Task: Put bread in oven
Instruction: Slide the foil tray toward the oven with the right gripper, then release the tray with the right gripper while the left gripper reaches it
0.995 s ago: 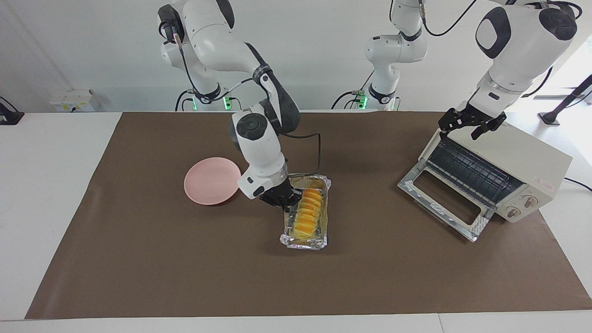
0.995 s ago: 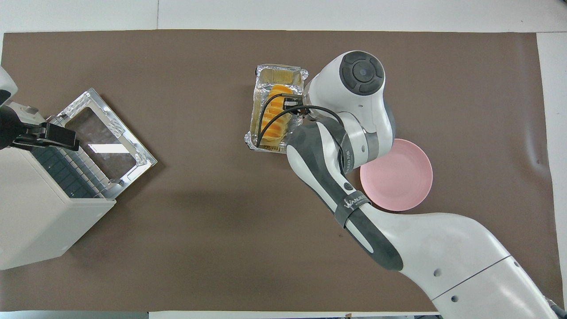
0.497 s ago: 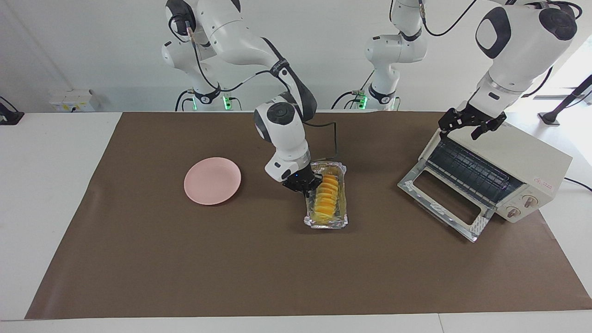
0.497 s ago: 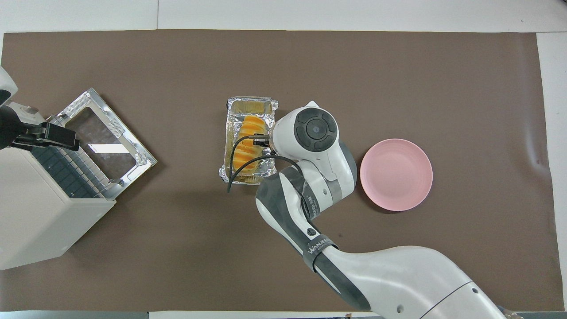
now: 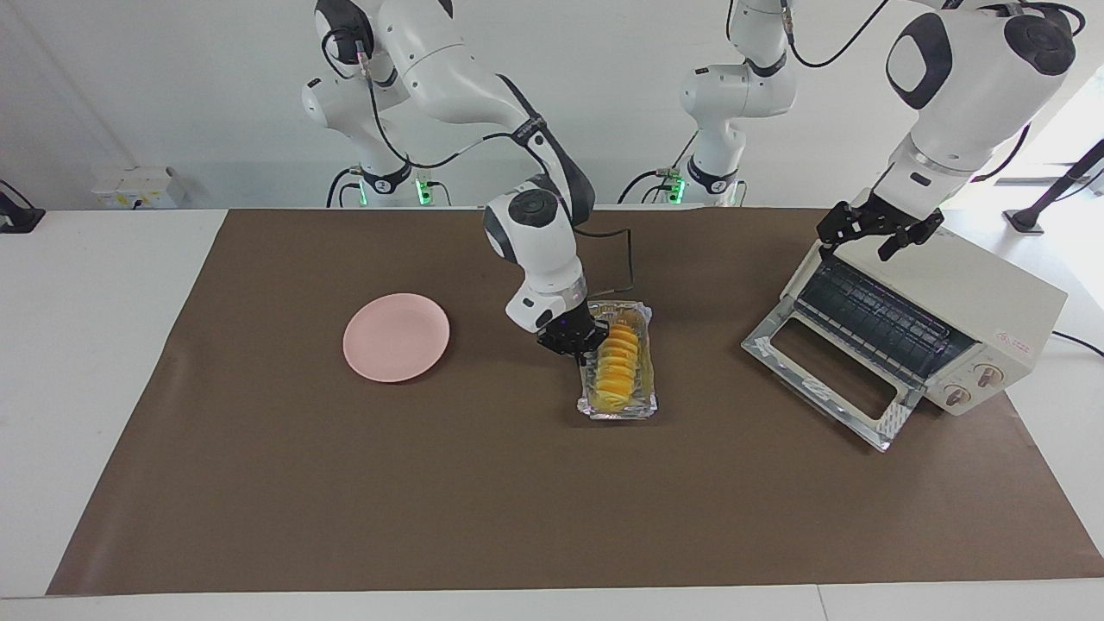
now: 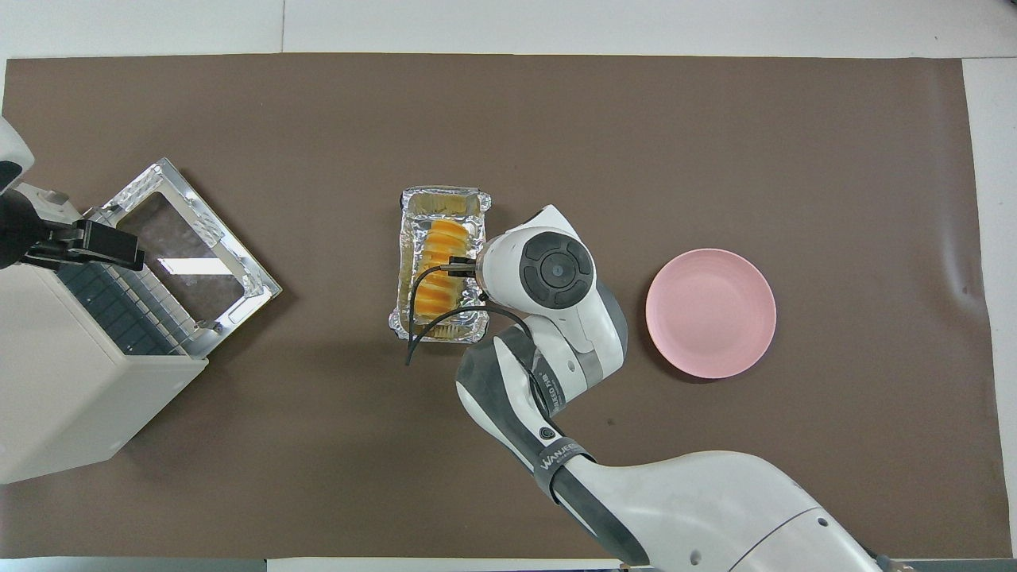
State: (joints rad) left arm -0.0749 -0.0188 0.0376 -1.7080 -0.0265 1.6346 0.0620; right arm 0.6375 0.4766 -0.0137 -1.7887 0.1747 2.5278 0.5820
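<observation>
Gleaming golden bread — cross-ridged

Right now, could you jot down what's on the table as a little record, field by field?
bread: golden loaf lying in the foil tray
foil tray: mid-table, between plate and oven
right gripper: shut on the foil tray's rim
oven: at the left arm's end, door dropped open
left gripper: open, over the oven's top
plate: pink, nothing on it

Bright, even light, both views sharp. Glare lies on the oven door glass. Soft shadows hug its base.
</observation>
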